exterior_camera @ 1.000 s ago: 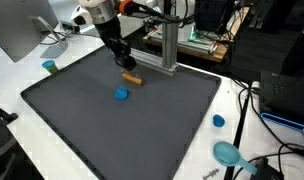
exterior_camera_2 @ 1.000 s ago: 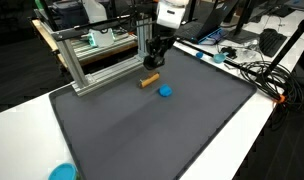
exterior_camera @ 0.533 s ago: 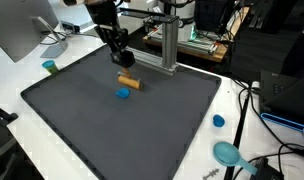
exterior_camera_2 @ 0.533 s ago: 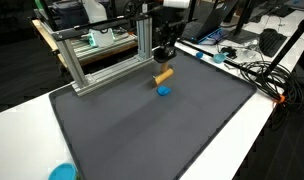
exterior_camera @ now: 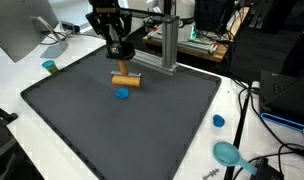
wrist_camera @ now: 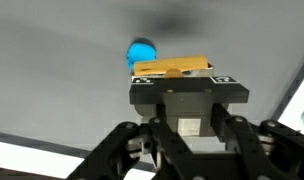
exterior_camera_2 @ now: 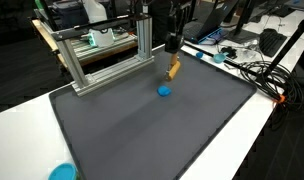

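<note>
The gripper [exterior_camera: 122, 68] is clamped on a wooden roller [exterior_camera: 127, 82], which hangs at its fingertips above the dark mat [exterior_camera: 82, 120], upper middle of the frame. A blue piece of dough lies just below the roller.

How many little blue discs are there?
2. One disc lies on the mat, near the roller in the gripper; another sits on the white table beside the mat. Others may be hidden.

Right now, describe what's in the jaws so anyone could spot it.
Find the dark grey mat. Near the aluminium frame along one side, the jaws hold a short tan wooden roller. Its one neighbour, a small puck on the mat, is blue.
</note>
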